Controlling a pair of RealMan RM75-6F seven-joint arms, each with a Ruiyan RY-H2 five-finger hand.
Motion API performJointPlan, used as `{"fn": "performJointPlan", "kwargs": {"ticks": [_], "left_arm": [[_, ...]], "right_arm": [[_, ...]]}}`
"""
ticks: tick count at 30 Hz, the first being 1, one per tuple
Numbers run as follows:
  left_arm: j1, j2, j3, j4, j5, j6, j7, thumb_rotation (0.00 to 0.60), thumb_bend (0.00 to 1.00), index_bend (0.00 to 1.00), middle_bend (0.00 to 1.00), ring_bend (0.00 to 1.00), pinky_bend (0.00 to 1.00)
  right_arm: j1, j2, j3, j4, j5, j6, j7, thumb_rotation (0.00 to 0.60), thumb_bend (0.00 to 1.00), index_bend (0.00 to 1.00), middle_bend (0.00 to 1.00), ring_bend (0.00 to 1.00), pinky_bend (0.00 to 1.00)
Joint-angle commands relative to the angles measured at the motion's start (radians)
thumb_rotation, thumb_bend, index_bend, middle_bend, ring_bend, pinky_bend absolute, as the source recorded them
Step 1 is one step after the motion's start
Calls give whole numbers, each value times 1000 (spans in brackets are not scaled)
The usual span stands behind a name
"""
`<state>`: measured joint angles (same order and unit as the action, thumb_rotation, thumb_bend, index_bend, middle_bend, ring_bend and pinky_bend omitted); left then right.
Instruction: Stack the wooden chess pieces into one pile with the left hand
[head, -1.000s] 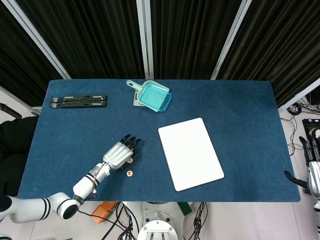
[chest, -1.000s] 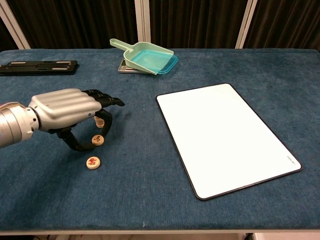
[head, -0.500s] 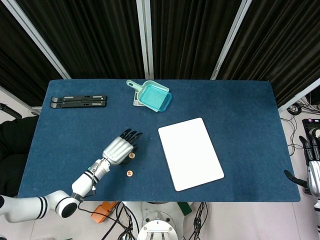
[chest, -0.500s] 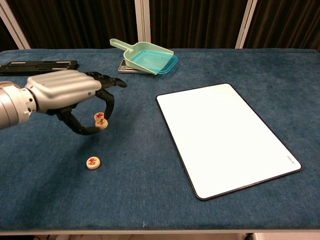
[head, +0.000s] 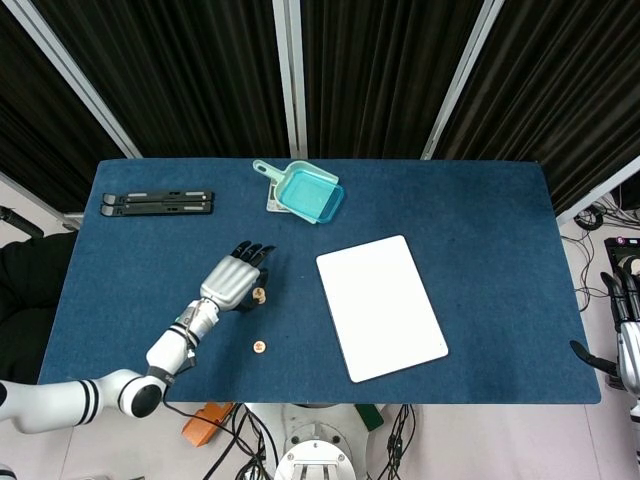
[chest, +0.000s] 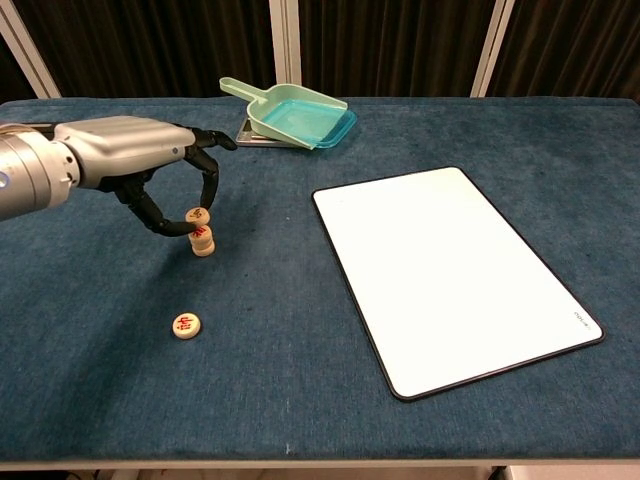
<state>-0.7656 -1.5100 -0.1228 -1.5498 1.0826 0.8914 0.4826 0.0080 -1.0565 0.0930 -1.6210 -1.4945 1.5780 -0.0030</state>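
Note:
My left hand hovers over the left half of the blue table and pinches a round wooden chess piece between thumb and a finger. That piece sits directly over a short pile of chess pieces; whether it touches the pile I cannot tell. One loose chess piece with a red mark lies flat nearer the front edge. In the head view the left hand covers only part of the pile, and the loose piece lies below it. My right hand hangs off the table's right side, holding nothing.
A white board lies flat right of centre. A teal dustpan rests on a small pad at the back middle. A black bar-shaped stand lies at the back left.
The left hand picked a piece up off the table, lifted it, and carried it a little farther back to a spot over the pile. The loose front piece and the right hand stayed put.

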Motion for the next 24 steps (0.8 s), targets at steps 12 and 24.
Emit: {"fn": "performJointPlan", "kwargs": {"ticks": [12,24], "left_arm": [[-18,-14,13,18,-36,-2,15,600,341,498,0,0,0],[-20,-11,26,18,-46,9,14,600,323,467,0,0,0]], "right_arm": [[0,0,1,-3,1,-1,-4,600,189,0,45,0,39],[-2,1,0,-4,0,1,-6,600,190,0,45,0,38]]}}
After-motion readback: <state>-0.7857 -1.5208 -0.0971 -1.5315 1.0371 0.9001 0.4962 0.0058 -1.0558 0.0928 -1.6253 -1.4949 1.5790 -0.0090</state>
